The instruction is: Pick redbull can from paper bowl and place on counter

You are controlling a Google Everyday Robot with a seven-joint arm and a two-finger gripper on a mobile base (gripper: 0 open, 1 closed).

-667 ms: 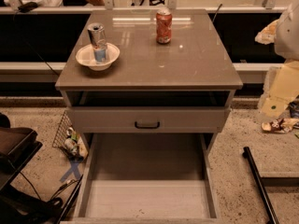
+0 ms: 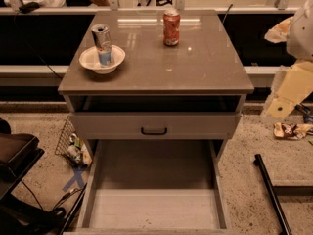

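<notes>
The redbull can (image 2: 102, 44), slim, silver and blue, stands upright in the white paper bowl (image 2: 88, 58) at the left of the counter (image 2: 161, 67), the glossy grey-brown top of a grey cabinet. My gripper (image 2: 287, 93) shows only as white and beige arm parts at the right edge. It is off to the right of the cabinet, above counter height, far from the can and holding nothing that I can see.
An orange-red soda can (image 2: 171, 27) stands at the back middle of the counter. The upper drawer (image 2: 154, 126) with a black handle is partly out and the lower drawer (image 2: 154, 199) is pulled fully open. A wire basket (image 2: 73, 143) sits on the floor at the left and a black bar (image 2: 274, 195) at the right.
</notes>
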